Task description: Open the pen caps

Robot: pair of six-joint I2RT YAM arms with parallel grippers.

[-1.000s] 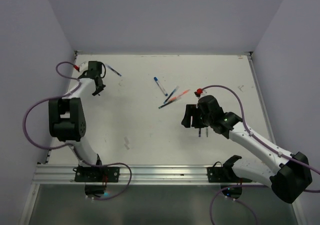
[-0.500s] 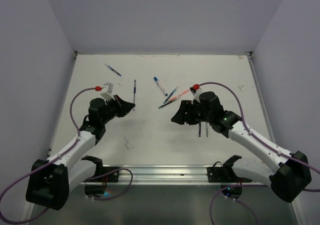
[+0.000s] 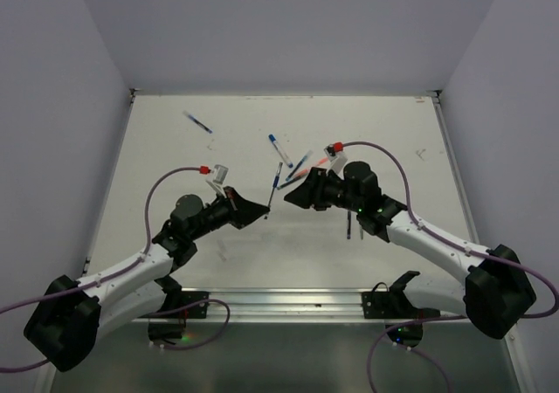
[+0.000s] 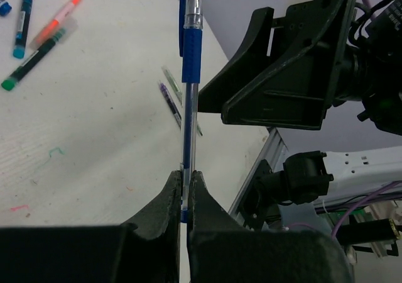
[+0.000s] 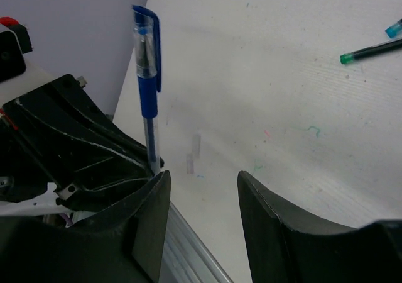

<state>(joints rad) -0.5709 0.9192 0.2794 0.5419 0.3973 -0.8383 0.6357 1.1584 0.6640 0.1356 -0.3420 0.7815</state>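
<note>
Both arms are coming together over the middle of the table [image 3: 175, 148] compared with a second ago: the left gripper [image 4: 186, 179] has been swinging in from the far left corner with a blue pen [image 4: 190, 63], and the right gripper [image 5: 201, 214] has been moving left to meet it while its jaws are narrowing. Now the left jaws are pressing fully closed on the tail end of the pen, which is sticking out of them in the air, with the pen cap [image 5: 146, 38] on the free end. The right jaws are standing about half open and are holding nothing; the cap is lying just beside the left finger [image 5: 147, 226], not between the two. To do this step well, I judge the right gripper is needing to shift sideways until the cap sits centred in the gap, and to close on the cap only, above the blue grip sleeve. Then both arms should be pulling apart straight along the pen, because a slanted pull may be bending the thin barrel or slipping it from the left hold. Several loose pens [image 3: 301, 164] are waiting on the table, some of them close together.
</note>
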